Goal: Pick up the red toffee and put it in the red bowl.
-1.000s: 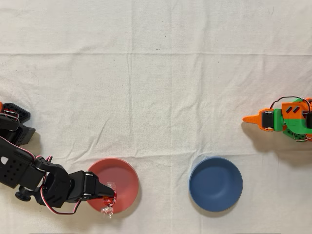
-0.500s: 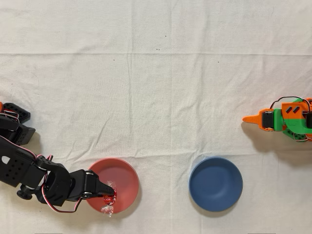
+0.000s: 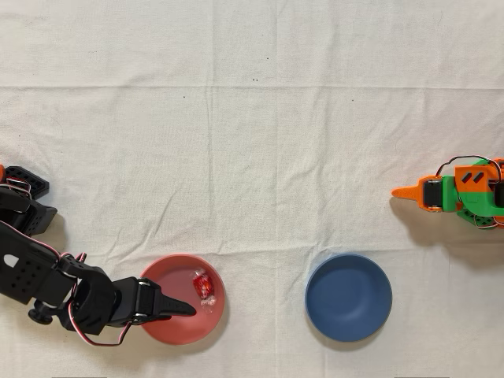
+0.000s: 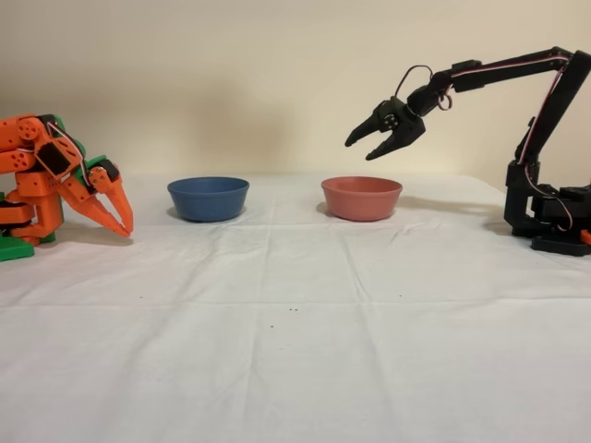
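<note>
The red toffee point(image 3: 204, 287) lies inside the red bowl point(image 3: 172, 324), toward its right half in the overhead view. My black gripper point(image 3: 183, 309) hangs over the bowl's lower left part, just left of the candy. From the side, the gripper point(image 4: 367, 146) is open and empty, just above the red bowl point(image 4: 361, 197); the bowl's wall hides the toffee there.
A blue bowl point(image 3: 348, 297) sits right of the red one in the overhead view and left of it point(image 4: 208, 197) in the fixed view. The idle orange arm point(image 3: 457, 191) rests at the right edge overhead. White cloth covers the table.
The gripper has opened and let go of the toffee. The candy dropped from between the fingers and now rests in the bowl, a little up and right of where it was held.
</note>
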Controlling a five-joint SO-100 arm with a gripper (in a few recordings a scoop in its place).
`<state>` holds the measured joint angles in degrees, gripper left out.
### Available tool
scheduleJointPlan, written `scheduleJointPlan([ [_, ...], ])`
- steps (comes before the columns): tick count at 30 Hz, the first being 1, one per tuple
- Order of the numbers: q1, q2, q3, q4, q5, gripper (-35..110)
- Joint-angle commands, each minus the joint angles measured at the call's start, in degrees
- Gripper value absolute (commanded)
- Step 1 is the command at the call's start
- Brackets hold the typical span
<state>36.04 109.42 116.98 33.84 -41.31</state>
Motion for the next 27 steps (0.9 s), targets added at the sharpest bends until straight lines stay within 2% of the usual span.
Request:
scheduleJointPlan([
  [1,0.1,0.6,-1.0,-1.1,-0.1,30],
  [16,0.7,-1.8,-2.1,-1.7,-1.2,33],
  [27,0.2,0.2,-6.1,0.8,1.6,32],
])
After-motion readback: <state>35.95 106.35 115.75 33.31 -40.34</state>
